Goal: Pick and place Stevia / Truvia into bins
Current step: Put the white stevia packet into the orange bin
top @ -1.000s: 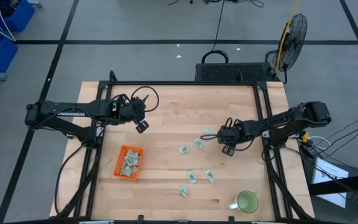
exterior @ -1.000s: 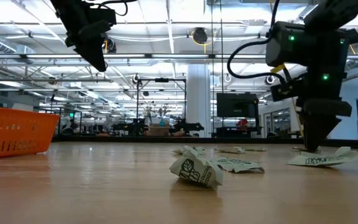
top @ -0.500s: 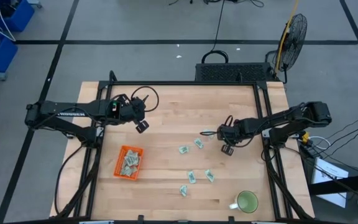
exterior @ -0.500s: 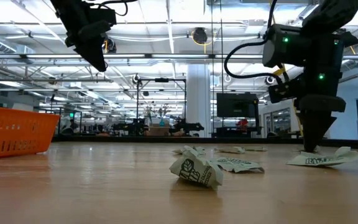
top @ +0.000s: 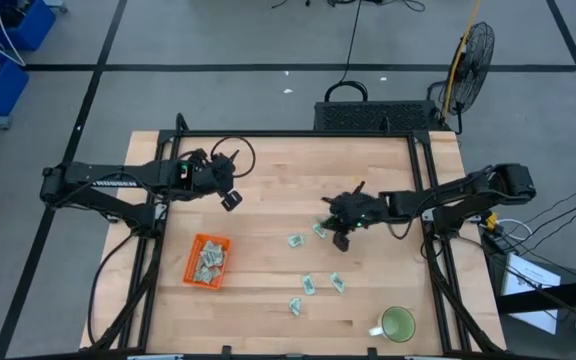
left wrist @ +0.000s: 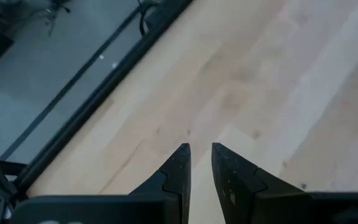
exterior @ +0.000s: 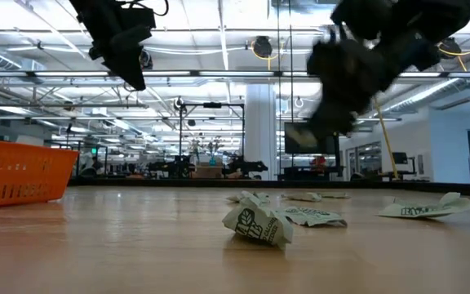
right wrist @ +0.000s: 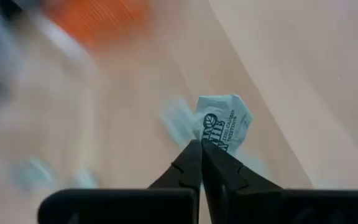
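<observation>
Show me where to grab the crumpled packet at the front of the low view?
Pinch the packet by its raised, crumpled top, coming straight down from above with one finger on each side of that ridge. It sits puffed up on the table rather than flat, so the top likely gives the best hold, while its lower edges lie against the wood.

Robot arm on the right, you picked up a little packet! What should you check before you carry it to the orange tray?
1. Packet pinched in the right gripper fingers: ok.
2. Packet lifted off the table: ok.
3. Room left in the orange tray: ok, though some packets already lie inside.
4. Left gripper away from the tray: ok, above the table beyond it.
5. Grip firmness: cannot tell.
</observation>
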Controlling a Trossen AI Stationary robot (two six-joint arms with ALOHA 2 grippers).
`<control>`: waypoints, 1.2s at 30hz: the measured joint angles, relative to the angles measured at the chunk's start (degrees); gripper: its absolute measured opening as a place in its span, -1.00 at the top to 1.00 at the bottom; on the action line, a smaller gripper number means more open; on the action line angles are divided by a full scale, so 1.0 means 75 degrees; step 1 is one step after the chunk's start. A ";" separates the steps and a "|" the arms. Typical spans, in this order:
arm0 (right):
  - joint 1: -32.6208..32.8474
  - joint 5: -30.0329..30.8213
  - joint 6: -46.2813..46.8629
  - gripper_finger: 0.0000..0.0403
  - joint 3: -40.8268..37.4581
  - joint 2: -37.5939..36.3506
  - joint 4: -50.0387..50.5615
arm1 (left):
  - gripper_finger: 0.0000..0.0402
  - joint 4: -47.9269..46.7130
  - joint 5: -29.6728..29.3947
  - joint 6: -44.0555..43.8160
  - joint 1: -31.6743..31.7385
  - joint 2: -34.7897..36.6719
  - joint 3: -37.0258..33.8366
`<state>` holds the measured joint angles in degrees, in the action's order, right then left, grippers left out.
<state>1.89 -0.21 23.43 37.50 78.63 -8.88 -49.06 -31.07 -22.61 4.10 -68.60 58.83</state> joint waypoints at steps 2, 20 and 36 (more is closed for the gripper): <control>0.0070 -0.0151 -0.0337 1.00 0.0023 0.0105 -0.1598 | 0.64 0.0035 -0.0147 0.0000 0.0052 -0.0003 0.0000; 0.0621 -0.0792 -0.3154 1.00 0.4620 0.4786 -0.3958 | 0.64 0.0937 -0.0280 0.0423 0.0895 0.0000 0.0000; 0.0619 -0.0385 -0.3405 1.00 0.7939 0.8340 -0.4372 | 0.64 0.0776 -0.0008 0.0687 0.0935 -0.0002 0.0000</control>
<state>6.53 -3.10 -2.10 97.04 141.18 -41.67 -43.23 -31.13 -17.46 11.11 -68.61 58.83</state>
